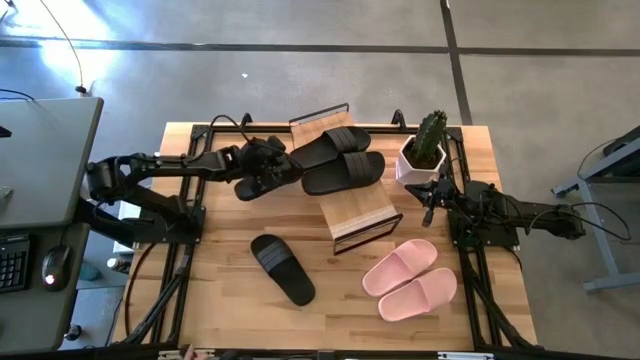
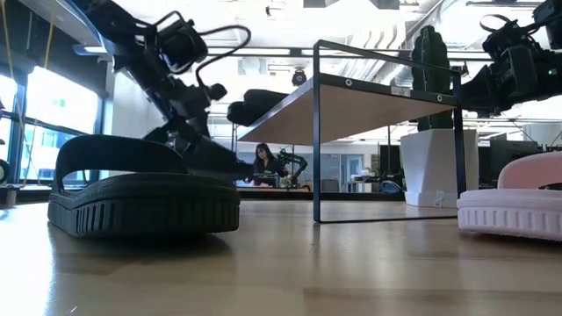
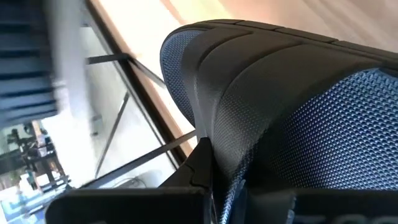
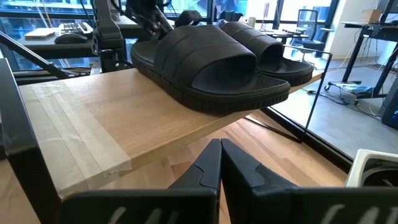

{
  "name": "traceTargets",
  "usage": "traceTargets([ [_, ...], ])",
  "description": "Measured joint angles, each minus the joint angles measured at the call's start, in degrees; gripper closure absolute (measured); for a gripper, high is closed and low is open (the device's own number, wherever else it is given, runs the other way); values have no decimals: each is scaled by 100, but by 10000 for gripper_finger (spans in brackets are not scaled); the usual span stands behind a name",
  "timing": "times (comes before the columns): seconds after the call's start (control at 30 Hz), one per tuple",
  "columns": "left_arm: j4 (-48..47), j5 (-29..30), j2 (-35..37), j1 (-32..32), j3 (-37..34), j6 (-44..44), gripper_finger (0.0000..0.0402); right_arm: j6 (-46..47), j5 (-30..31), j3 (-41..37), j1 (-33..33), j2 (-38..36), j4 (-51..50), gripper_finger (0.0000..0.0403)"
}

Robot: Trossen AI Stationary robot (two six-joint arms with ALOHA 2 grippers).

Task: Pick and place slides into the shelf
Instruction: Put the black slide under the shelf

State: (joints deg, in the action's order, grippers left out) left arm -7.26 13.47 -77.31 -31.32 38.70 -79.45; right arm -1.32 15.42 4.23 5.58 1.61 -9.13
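While left gripper (image 1: 262, 172) is clamped on black slide (image 1: 255, 184) | looks light, bendy foam | edge grip suits | right gripper (image 1: 431, 200) closed, empty

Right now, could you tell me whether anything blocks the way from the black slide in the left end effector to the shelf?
Nothing visible does. The left end effector holds a black slide beside the shelf, whose top already carries two black slides.
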Motion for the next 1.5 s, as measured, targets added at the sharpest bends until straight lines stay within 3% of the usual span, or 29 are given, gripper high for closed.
traceTargets([
  [0.43,1131,119,-936,-35,-2,-545,401,-15,-25,0,-2,0,-2,402],
  [0.73,1186,421,-999,-57,0,-578,397,-13,-42,0,-2,50,-4,402],
  [1.5,1156,875,-1004,-54,-2,-579,271,108,-44,0,0,144,-4,402],
])
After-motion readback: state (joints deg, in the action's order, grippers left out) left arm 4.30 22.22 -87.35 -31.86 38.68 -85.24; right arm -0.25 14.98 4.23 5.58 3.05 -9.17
